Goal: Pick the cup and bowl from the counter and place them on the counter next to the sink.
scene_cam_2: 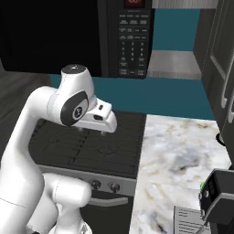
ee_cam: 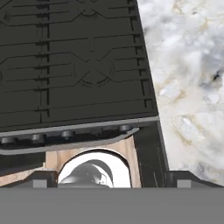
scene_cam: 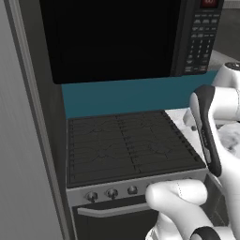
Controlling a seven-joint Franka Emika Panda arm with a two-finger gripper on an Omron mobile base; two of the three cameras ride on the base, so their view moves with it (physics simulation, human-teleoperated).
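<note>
The hand point(scene_cam_2: 104, 129) hangs over the stove point(scene_cam_2: 87, 146) with its two fingertips point(ee_cam: 43, 182) spread wide apart and nothing between them. Straight below it, in the hand view, lie the black grates, then the stove's front edge with a row of knobs point(ee_cam: 65, 134) and the oven handle point(ee_cam: 70, 145). The marble worktop point(scene_cam_2: 178, 160) starts just to the hand's right, touching the stove's side, and a dark appliance point(scene_cam_2: 218, 194) stands on its near end.
</note>
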